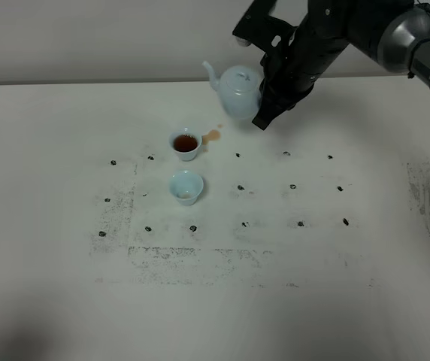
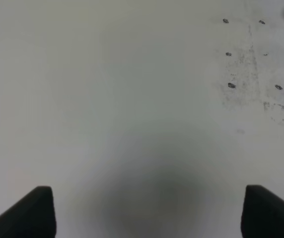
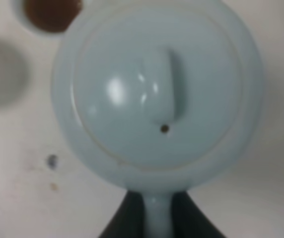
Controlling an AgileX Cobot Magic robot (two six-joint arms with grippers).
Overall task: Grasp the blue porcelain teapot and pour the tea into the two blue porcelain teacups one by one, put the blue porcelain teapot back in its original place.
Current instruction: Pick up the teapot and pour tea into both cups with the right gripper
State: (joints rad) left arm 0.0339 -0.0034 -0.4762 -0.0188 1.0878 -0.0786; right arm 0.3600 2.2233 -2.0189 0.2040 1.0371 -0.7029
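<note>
While it hangs from the right gripper [image 1: 267,105], whose dark fingers are clamped on either side of the loop handle [image 3: 157,213], item one is the blue porcelain teapot [image 1: 237,90].

Position: apparently clear of the table [image 1: 65,286], at 1 o'clock from the filled teacup [image 1: 186,143]. The spout [image 1: 210,73] is aimed toward 10 o'clock and the body is near upright.

Handling: hard, glazed and slick. Brittle, so likely to chip if it knocks a cup rim. Probably weighted by the remaining tea, with the load running toward the spout as it tips. The lid [image 3: 152,94] looks merely seated and may slide at a steep tilt.

Hold: the handle is the only sound purchase, since the round body offers none.

Item two: the filled teacup, dark tea near the rim, with a tea stain [image 1: 212,136] just beside it at 2 o'clock.

Item three: the second teacup [image 1: 186,187], at 6 o'clock from the first, near but apart, showing almost no tea. Light and narrow-footed, so easily toppled by a nudge.

Left gripper [image 2: 147,210]: fingers spread wide, holding nothing, over bare table.
</note>
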